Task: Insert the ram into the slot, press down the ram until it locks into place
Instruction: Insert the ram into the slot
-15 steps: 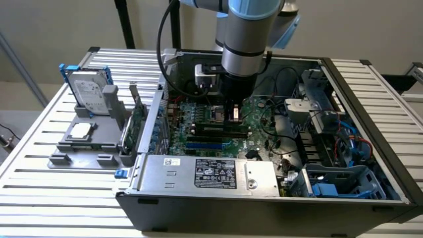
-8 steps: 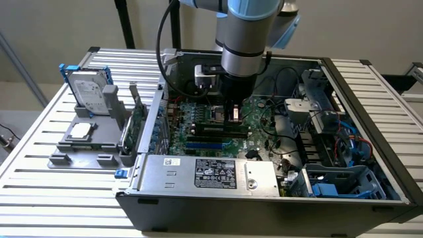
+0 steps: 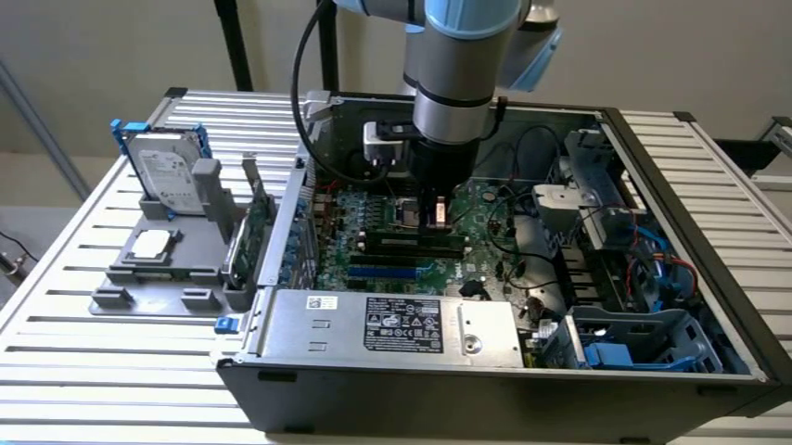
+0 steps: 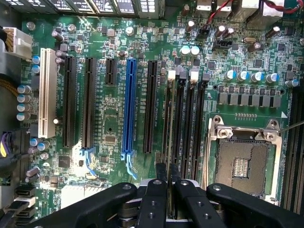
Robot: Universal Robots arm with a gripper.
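Note:
Inside the open computer case [image 3: 693, 232], my gripper [image 3: 435, 221] hangs low over the motherboard, just above the row of black memory slots [image 3: 406, 245]. The wrist view has my two black fingers [image 4: 156, 199] close together. A thin strip between them, seen edge-on, looks like the ram [image 4: 169, 176]. It lines up along the slot [image 4: 167, 118] nearest the long black expansion sockets, one of several parallel slots with white and black end clips. How deep the ram sits in that slot is hidden by the fingers.
A blue slot [image 4: 128, 104] and the silver processor socket [image 4: 242, 161] flank the memory slots. Cables and drive cages [image 3: 619, 241] crowd the exterior view's right. The power supply [image 3: 396, 324] lies in front. Outside the case, a grey holder carries a green expansion card [image 3: 254, 232] and a hard drive [image 3: 167, 171].

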